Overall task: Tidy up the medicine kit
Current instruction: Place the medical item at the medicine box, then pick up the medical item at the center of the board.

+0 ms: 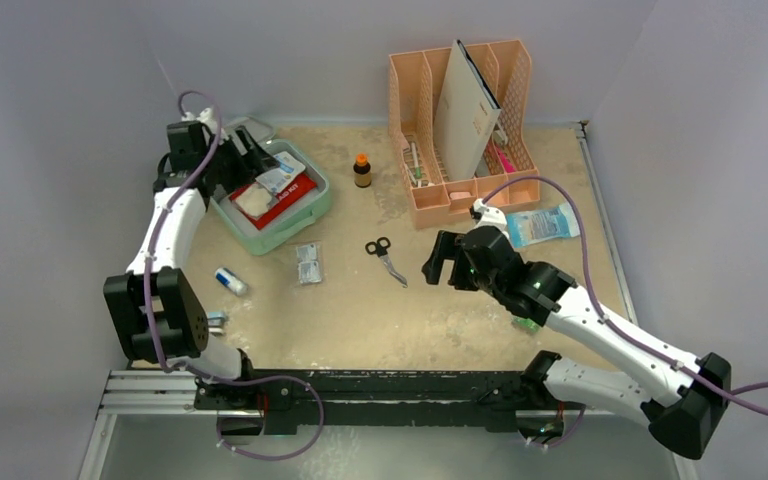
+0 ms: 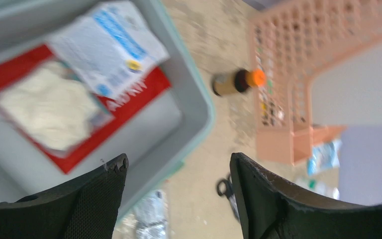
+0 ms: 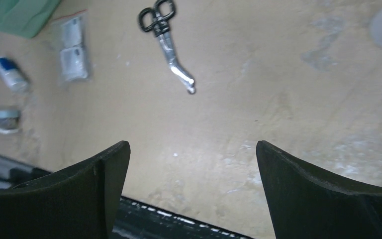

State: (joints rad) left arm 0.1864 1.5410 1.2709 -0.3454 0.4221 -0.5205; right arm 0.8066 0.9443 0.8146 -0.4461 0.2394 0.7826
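Hovering my left gripper, jaws apart and empty, over the open kit; right gripper likewise spread wide, empty, near scissors.

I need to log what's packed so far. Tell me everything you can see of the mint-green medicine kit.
The medicine kit is a mint-green, rounded-rectangular case, plastic by its look, lying open and skewed on the far-left part of the table. Its pale interior holds a flat red packet with white lettering. On top of that lie a clear bag of whitish material and a white-and-blue packet. The left claw hangs open above it, gripping nothing; no contact shows.
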